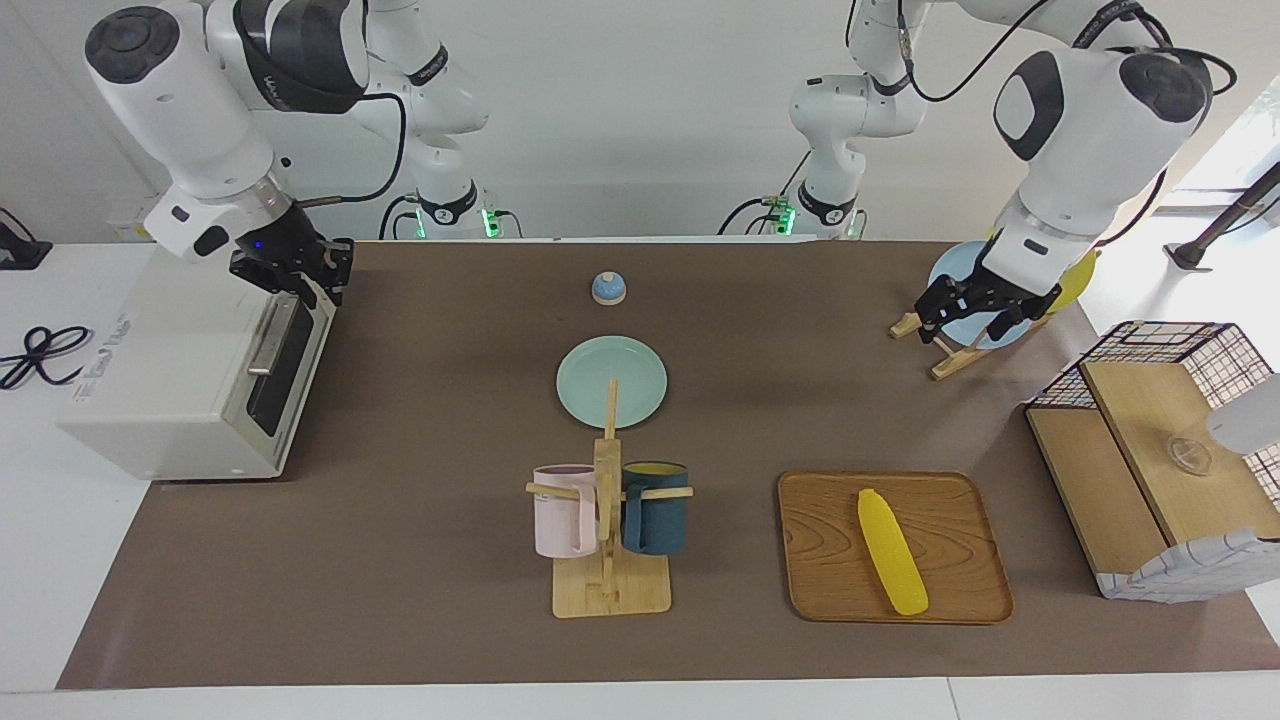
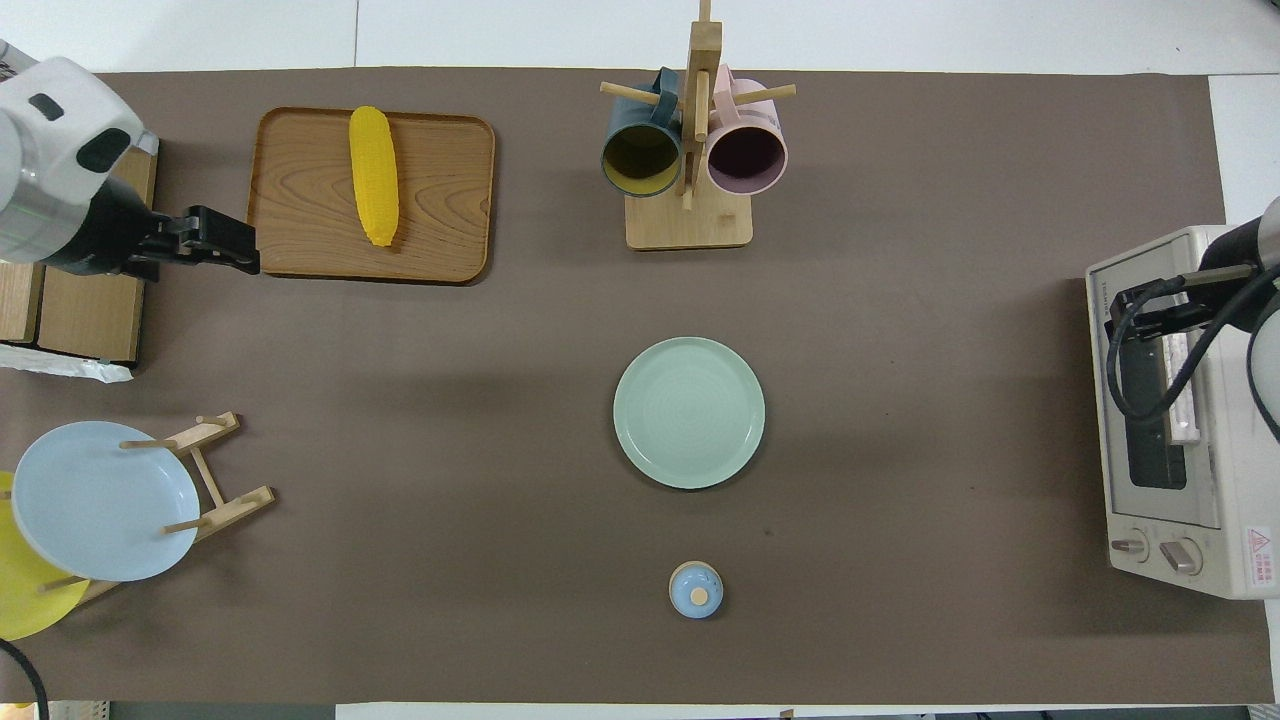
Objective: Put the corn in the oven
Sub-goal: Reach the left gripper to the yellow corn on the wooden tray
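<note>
My two arms are glossy white with rounded dark-grey joint caps and black bands at the wrists. Loose black cables loop along each. The left gripper [image 1: 975,320] and right gripper [image 1: 290,275] are black, the right's wrist showing a small blue light. Green lights glow at both bases.

Yellow plate [image 2: 25,600]: cut by overhead frame edge, partly hidden by blue plate [image 2: 100,500]. Oven [image 2: 1180,420]: cut at frame edge; interior not visible thru door.
</note>
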`<state>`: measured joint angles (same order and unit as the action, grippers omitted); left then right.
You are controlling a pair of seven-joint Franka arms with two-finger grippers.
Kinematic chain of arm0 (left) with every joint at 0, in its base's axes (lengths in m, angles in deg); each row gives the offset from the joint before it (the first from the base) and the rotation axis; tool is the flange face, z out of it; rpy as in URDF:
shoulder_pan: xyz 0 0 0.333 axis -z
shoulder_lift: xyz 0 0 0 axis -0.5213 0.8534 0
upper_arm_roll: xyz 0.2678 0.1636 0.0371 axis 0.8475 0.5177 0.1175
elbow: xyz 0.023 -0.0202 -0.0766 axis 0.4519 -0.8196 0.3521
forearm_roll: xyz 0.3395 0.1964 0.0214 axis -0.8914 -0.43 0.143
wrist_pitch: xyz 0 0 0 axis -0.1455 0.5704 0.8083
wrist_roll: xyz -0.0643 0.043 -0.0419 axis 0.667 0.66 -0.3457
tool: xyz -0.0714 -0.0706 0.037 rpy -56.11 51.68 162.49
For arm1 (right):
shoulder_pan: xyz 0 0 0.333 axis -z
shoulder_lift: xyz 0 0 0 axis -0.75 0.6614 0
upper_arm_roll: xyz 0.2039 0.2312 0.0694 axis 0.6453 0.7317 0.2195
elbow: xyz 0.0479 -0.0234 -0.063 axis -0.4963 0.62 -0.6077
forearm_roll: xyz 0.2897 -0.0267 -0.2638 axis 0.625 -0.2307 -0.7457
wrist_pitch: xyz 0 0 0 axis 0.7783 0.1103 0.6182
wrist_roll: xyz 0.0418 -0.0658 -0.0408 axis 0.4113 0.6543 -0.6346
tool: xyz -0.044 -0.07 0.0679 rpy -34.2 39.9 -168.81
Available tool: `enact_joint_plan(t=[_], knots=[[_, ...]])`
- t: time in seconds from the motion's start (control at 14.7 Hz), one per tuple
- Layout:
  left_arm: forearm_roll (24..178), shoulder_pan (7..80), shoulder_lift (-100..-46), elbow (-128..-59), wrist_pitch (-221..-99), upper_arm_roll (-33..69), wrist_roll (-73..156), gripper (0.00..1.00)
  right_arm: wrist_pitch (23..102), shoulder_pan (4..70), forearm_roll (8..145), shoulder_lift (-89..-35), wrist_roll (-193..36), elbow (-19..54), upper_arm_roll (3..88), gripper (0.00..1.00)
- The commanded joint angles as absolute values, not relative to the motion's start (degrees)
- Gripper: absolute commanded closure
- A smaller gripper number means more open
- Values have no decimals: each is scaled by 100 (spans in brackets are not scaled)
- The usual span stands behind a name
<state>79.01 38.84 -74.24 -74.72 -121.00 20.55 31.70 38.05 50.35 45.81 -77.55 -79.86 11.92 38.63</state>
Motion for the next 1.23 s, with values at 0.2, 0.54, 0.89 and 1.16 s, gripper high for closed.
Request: enact_joint_plan(t=[0.2, 0.54, 0.89, 1.16], knots=[[8061, 4091, -6217, -6741, -12840, 2112, 3211, 0, 4848, 5551, 4038, -8163, -8316, 2400, 3897, 100], [8035, 4144, -5261, -6075, -13053, 2138, 3211, 0, 5149, 5835, 4037, -8145, -8158, 2709, 3897, 100], [8061, 4144, -4337, -5248, -13325, 2147, 3211, 0, 5509, 6106, 4037, -8110, -7878, 2929, 3897, 100], [8061, 4135, -4152, -5168, -13624, 2173, 3211, 0, 5536, 6133, 4037, -8110, -7859, 3017, 3897, 100]])
